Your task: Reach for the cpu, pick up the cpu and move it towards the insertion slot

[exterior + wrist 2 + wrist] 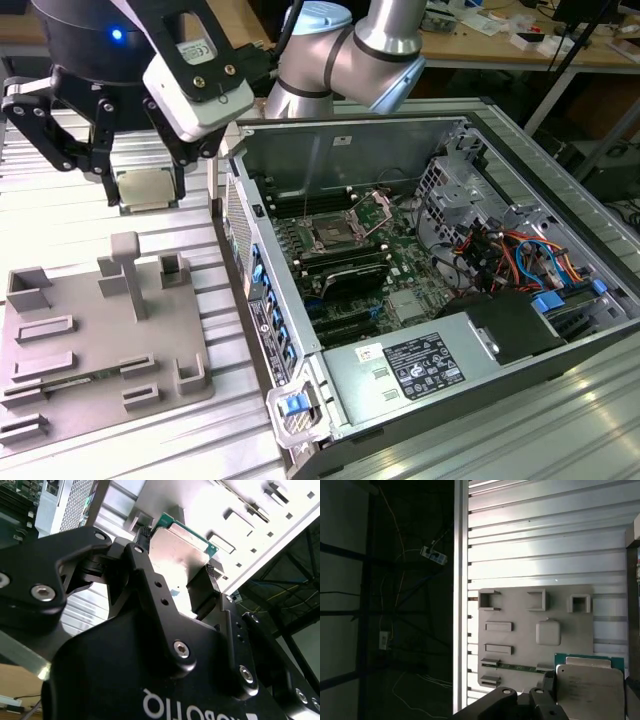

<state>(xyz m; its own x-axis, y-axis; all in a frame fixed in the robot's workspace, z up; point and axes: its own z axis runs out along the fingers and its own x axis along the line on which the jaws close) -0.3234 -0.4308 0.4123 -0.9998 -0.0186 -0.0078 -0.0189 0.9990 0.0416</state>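
Black claw [147,190] had its fingers [142,555] closed narrow on the cpu [148,187], pinching it by two opposite edges, so the chip was up in the air and not resting on anything. It hung over the ribbed metal worktop [60,225], just past the grey fixture plate [85,350]. The insertion slot [331,236] sat inside the open computer case [440,300], well apart toward the exterior view's right.

A silver-topped cpu [146,187] with a green rim is clamped in the black gripper [141,190]. A grey fixture plate [95,345] is seen on pale ribbed metal. The insertion slot [330,236] is silvery-framed, dark-centred, on green board.
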